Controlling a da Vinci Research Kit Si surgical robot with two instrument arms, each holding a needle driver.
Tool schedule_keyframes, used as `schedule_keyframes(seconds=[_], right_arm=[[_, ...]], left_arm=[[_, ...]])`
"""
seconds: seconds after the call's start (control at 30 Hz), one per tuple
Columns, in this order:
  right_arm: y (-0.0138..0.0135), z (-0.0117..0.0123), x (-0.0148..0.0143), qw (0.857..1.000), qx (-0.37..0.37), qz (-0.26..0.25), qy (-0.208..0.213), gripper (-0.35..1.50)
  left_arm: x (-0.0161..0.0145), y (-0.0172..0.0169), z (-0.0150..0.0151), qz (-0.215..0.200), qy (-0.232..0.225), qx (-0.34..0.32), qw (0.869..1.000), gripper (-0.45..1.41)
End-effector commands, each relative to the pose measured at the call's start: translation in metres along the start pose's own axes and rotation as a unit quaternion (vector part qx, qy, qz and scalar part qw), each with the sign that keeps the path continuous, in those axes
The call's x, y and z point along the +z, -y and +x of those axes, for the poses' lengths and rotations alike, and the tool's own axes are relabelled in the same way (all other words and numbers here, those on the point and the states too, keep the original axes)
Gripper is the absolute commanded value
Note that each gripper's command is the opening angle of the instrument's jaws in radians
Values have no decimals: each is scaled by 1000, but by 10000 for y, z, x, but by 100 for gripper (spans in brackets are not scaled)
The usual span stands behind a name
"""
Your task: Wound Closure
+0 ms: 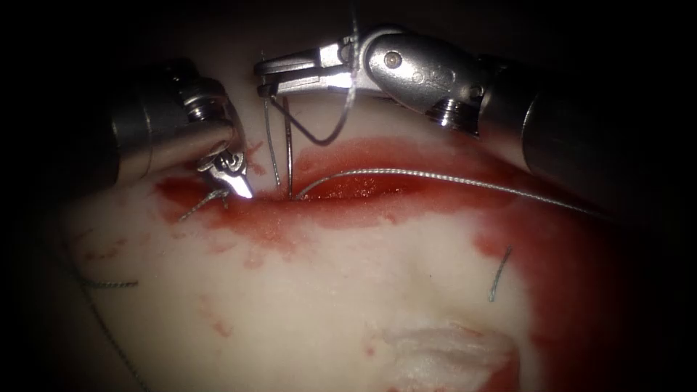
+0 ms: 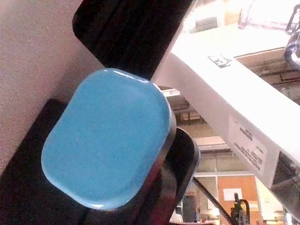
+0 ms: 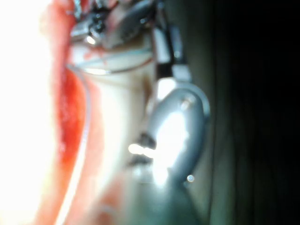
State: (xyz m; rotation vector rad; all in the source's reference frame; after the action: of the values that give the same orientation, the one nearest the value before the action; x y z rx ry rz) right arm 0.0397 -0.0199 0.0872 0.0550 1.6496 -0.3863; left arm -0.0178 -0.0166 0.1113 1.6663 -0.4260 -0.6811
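No legible text; labels on white beam [image 2: 234, 108] too blurred to read.

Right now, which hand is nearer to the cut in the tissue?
Left. The left hand is at the cut's left end; the right hand is above it, holding the needle.

Blue rounded pad [image 2: 107, 138], white beam [image 2: 220, 89] with a printed label [image 2: 247, 147], orange wall [image 2: 236, 187] behind

A research lab or workshop hall: past a blue cap [image 2: 105, 138] and a white beam [image 2: 220, 89] bearing printed labels [image 2: 247, 149], the left wrist view shows exposed ceiling structure, glass partitions [image 2: 206, 164] and an orange wall [image 2: 234, 187].
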Motion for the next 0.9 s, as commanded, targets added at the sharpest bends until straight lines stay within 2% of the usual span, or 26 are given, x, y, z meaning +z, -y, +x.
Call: schedule_keyframes(seconds=[0.03, 0.6, 0.9], right_arm=[[-14, -3, 4, 1000, -5, 0, 0, -35], [-14, 1, 15, 1000, -10, -12, 0, -35], [-13, 4, 7, 999, 28, 0, -23, -35]], left_arm=[[-7, 8, -12, -2, 1, 4, 1000, -45], [-12, 15, -22, 3, 9, 16, 1000, -45], [-12, 16, -20, 2, 8, 16, 1000, -45]])
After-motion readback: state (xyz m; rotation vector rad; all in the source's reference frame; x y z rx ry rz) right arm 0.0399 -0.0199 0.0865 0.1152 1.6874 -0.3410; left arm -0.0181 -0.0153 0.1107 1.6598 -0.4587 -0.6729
